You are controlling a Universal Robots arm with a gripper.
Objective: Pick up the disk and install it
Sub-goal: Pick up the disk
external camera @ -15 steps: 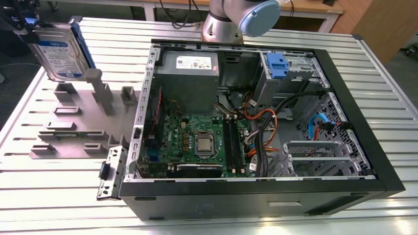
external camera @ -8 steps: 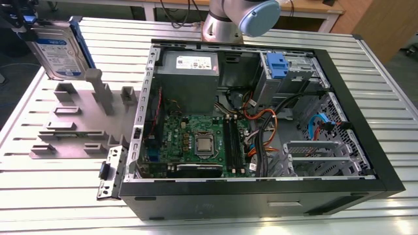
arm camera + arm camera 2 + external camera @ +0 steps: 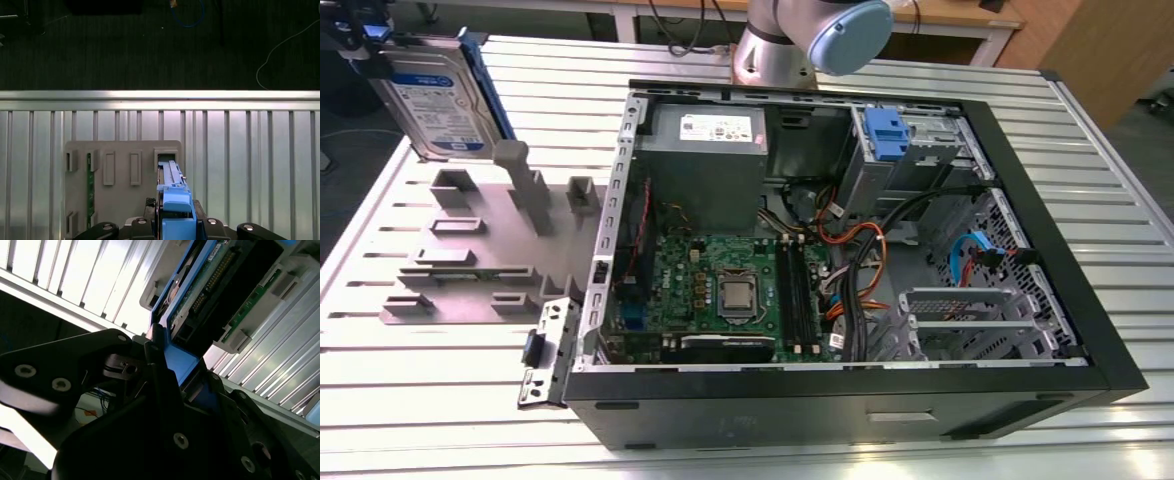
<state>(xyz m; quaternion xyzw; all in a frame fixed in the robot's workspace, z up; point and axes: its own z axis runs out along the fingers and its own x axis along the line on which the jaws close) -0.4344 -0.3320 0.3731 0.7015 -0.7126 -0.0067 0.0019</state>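
Silver-faced, with a white-and-blue label and a bright blue carrier frame, the disk [image 3: 438, 95] stands on edge at the exterior view's left, over the far end of the grey slotted holder [image 3: 467, 270]. I record the gripper [image 3: 180, 365] pinching the carrier's blue end. The open computer case [image 3: 854, 400] lies to the exterior view's right.

Exterior view's top edge chopped off most of the gripper [image 3: 371, 40] and arm [image 3: 807, 45]; the gripper's body hid most of the disk [image 3: 205, 290] in the second wrist view.
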